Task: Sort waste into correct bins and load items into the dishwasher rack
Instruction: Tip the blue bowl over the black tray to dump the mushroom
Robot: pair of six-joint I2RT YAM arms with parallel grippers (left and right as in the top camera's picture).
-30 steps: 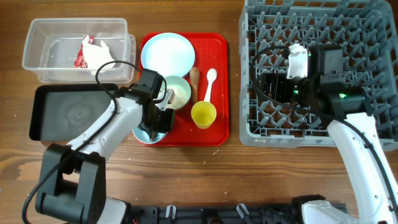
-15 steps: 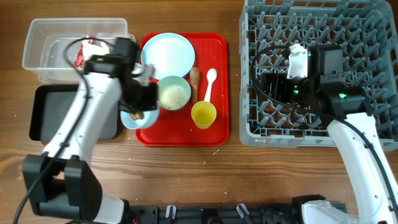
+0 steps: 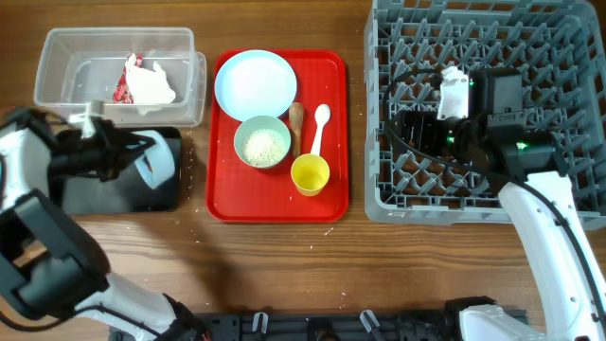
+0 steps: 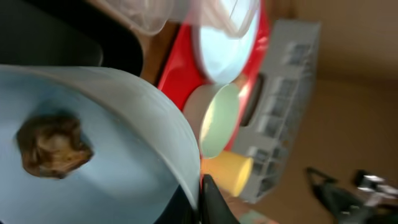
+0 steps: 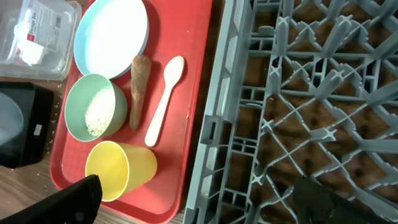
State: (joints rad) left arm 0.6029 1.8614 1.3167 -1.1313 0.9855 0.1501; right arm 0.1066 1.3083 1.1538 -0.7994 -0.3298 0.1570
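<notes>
My left gripper (image 3: 140, 157) is shut on the rim of the light-blue bowl (image 3: 159, 164), held tilted on its side over the black tray (image 3: 104, 196). In the left wrist view the small dark brown lump (image 4: 53, 147) sits inside the bowl (image 4: 124, 124), with the fingers (image 4: 211, 200) pinching its rim. The clear tub (image 3: 66, 66) holds the red-and-white wrapper (image 3: 140, 80). The plate (image 3: 254, 83), the pale bowl of rice (image 3: 262, 143), the brown food piece (image 3: 296, 120), the spoon (image 3: 320, 124) and the yellow cup (image 3: 310, 174) lie on the red tray (image 3: 331, 142). My right gripper (image 3: 415, 131) is open and empty over the dishwasher rack (image 3: 530, 57).
The right wrist view shows the rack's left wall (image 5: 214, 124) next to the red tray (image 5: 193, 124), with the cup (image 5: 118, 169), spoon (image 5: 165, 99) and rice bowl (image 5: 96, 113) beside it. Rice grains are scattered on the wood (image 3: 194, 175) between the black tray and the red tray.
My left arm has swung left, carrying the light-blue bowl off the red tray's front left corner to above the black tray, and the bowl is tilted now. The right arm has not moved.
</notes>
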